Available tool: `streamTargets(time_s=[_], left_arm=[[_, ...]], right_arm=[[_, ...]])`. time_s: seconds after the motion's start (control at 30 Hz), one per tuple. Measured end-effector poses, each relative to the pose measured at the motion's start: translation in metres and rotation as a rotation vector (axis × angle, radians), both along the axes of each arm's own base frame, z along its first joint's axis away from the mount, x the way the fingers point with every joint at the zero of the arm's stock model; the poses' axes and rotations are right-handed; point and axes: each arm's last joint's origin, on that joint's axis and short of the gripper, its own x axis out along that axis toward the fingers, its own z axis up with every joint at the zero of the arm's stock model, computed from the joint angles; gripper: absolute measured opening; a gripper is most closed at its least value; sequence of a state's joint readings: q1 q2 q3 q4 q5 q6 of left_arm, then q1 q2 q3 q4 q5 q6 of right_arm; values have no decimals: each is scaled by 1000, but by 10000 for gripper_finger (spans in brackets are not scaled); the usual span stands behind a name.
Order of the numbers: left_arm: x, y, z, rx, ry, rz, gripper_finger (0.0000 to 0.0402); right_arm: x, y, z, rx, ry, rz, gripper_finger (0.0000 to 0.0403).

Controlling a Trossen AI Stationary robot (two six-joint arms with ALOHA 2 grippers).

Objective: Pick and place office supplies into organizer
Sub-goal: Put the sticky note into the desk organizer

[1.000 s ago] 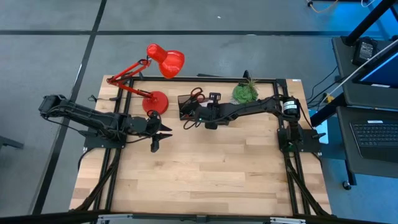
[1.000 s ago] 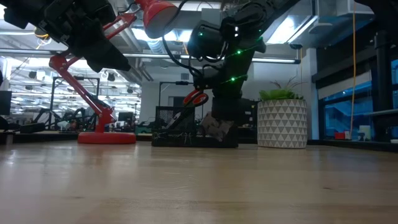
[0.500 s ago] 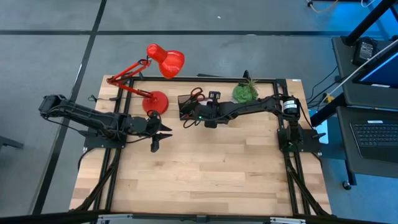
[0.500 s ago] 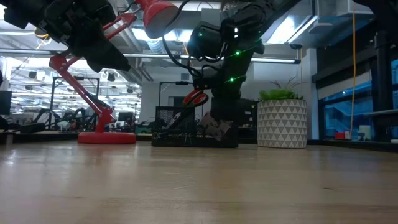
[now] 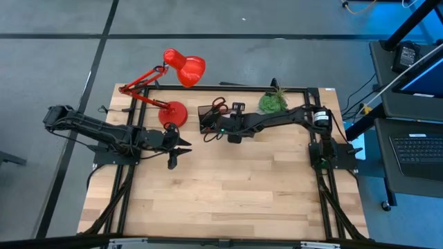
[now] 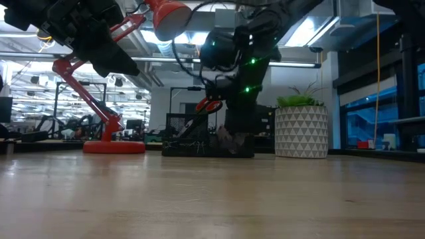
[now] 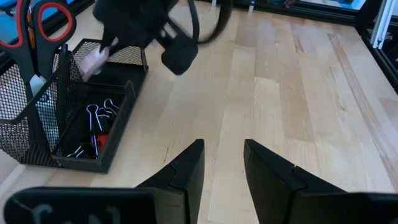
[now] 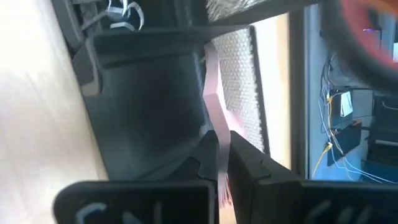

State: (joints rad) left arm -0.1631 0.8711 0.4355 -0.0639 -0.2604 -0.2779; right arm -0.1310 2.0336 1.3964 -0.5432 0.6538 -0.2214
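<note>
Right gripper pinching the pink sticky-note pad edge-on, down inside the black mesh organizer. Left gripper spread, hovering over bare table near the organizer.

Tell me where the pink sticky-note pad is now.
The pink sticky-note pad is pinched by the right gripper inside the organizer, at the table's back edge.

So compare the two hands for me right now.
The right hand reaches into the black mesh organizer and pinches the pink sticky-note pad; the left hand hangs over bare table, away from the organizer. The right hand is shut on the pad; the left hand is open and empty. Both are dark, two-fingered.
</note>
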Motion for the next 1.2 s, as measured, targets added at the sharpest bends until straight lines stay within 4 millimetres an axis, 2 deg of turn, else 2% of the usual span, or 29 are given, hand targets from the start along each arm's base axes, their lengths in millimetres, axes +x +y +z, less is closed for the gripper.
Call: streamTargets(time_s=[0.27,0.53,0.9,1.2], left_arm=[[0,0,0,-6,0,-10,106],[0,-1,0,-11,1,-21,106],[0,-1,0,-11,1,-20,106],[0,-1,0,-10,1,-20,106]], right_arm=[[2,-1,-22,-37,77,-1,16],[2,0,-22,-37,80,6,32],[0,2,-22,-11,84,-1,121],[-4,12,-10,-7,92,16,120]])
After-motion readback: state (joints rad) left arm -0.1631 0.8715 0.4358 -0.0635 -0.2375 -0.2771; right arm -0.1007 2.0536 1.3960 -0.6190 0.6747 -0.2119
